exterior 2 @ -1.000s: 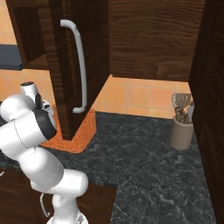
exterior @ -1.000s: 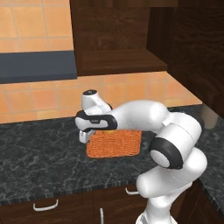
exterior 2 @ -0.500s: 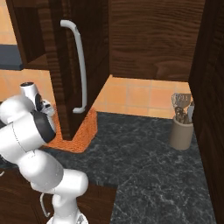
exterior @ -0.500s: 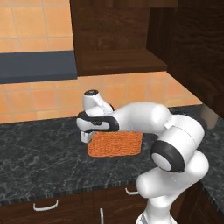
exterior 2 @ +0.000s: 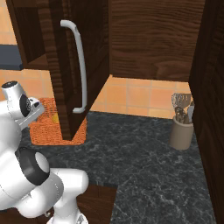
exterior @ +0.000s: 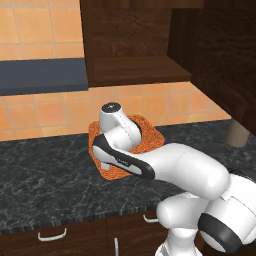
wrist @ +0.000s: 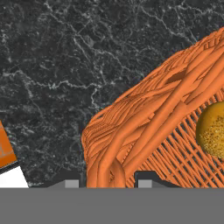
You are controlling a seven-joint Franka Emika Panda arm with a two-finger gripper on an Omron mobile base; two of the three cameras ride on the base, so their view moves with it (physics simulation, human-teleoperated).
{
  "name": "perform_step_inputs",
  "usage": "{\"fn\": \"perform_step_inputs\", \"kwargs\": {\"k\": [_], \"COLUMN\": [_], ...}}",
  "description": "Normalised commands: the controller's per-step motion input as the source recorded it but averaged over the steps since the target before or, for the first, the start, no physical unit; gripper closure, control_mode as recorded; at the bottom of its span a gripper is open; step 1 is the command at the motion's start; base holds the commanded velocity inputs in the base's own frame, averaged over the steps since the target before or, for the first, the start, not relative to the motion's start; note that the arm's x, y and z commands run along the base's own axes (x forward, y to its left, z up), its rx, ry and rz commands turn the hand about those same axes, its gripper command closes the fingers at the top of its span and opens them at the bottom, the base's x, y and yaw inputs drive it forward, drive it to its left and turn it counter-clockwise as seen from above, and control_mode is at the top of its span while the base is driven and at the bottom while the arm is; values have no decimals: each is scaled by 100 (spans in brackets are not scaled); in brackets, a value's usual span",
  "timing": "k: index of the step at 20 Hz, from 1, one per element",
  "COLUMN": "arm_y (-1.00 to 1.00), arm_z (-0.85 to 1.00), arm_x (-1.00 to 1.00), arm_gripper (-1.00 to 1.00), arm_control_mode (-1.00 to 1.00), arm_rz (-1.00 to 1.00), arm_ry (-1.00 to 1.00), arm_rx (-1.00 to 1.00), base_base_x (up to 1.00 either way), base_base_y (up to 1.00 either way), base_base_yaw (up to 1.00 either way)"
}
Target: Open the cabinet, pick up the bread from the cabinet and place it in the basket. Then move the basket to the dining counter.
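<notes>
With our gripper pinched on a corner of the basket on the tabletop, bread inside, we risk it tilting, slipping free or striking the open cabinet door.

basket: turning, still resting flat on the table
pincer: closing on the basket rim
arm: drawing back toward the base, staying low

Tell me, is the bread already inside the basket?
Yes, in the hand view the golden bread lies on the woven floor of the orange basket, inside its rim.
</notes>
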Motion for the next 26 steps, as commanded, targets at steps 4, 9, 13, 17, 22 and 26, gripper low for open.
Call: {"fn": "perform_step_inputs", "kwargs": {"k": [4, 9, 13, 17, 22, 26], "arm_y": [0, 0, 0, 0, 0, 0], "arm_z": [92, 22, 0, 0, 0, 0], "arm_x": [-90, -17, 1, 0, 0, 0], "arm_gripper": [100, 100, 100, 100, 100, 100], "arm_control_mode": [-100, -100, -100, -100, -100, -100], "arm_rz": [17, 15, 8, 0, 0, 0], "arm_ry": [-2, -8, -5, 0, 0, 0], "arm_rx": [-1, -1, -1, 0, 0, 0], "base_base_x": [0, 0, 0, 0, 0, 0], "base_base_y": [0, 0, 0, 0, 0, 0], "base_base_yaw": [0, 0, 0, 0, 0, 0]}}
